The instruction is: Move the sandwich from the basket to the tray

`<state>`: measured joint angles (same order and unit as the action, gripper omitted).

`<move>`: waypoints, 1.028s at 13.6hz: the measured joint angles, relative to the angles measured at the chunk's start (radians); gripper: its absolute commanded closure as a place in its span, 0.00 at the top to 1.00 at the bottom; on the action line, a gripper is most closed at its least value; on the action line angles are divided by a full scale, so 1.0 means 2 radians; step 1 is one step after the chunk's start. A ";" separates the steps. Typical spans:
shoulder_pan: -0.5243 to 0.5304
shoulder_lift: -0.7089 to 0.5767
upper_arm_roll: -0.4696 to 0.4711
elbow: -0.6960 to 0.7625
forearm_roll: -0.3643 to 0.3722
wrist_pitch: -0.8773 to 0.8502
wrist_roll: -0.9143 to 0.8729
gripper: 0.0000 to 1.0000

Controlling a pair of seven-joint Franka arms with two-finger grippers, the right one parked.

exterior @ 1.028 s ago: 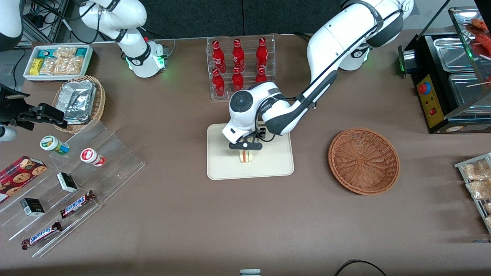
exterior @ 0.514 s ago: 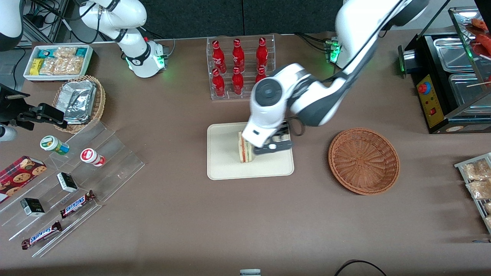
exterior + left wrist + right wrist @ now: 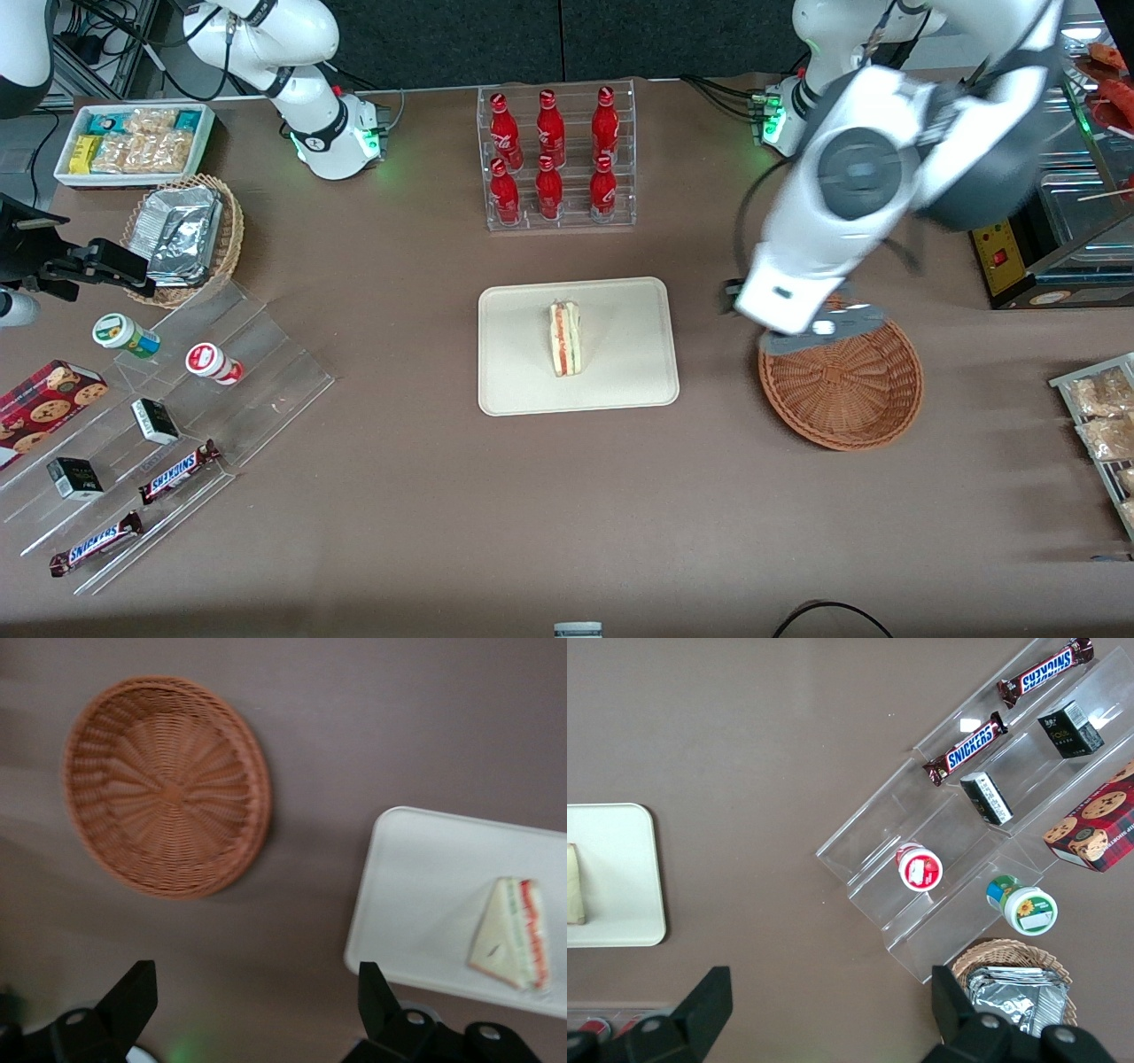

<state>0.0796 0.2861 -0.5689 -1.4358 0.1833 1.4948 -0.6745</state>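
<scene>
The sandwich [image 3: 565, 338] lies on the tray [image 3: 514, 390] in the front view, near the tray's middle, with nothing touching it; a second ago the gripper was just above it there, already mostly open, and half a second ago the fingers were just beside it. The gripper [image 3: 811, 326] has since risen and swung toward the working arm's end of the table, and now hangs above the rim of the basket [image 3: 842, 390], well apart from the tray. The basket holds nothing. In the left wrist view the two fingers [image 3: 133, 997] stand wide apart with only bare table between them, and both the basket [image 3: 168, 784] and the tray [image 3: 425, 895] with the sandwich [image 3: 514, 935] resting on it show beneath. In the right wrist view an edge of the tray [image 3: 620, 904] and a sliver of the sandwich [image 3: 574, 886] appear. Judging by this, the placing looks done, and the arm seems to be withdrawing with no step left but to clear away.
</scene>
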 measured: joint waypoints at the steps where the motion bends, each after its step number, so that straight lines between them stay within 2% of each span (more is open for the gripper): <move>1: 0.025 -0.013 0.000 0.000 -0.007 -0.015 0.037 1.00; 4: 0.090 -0.043 0.001 -0.001 -0.030 -0.035 0.125 1.00; 8: 0.124 -0.066 0.010 -0.002 -0.033 -0.066 0.205 1.00; 10: 0.102 -0.086 0.066 -0.005 -0.049 -0.085 0.257 1.00; 12: 0.046 -0.117 0.165 -0.020 -0.075 -0.092 0.306 1.00; 14: 0.002 -0.148 0.234 -0.046 -0.090 -0.093 0.326 1.00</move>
<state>0.0828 -0.0103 -0.1012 -1.5276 0.0026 1.3083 -0.0219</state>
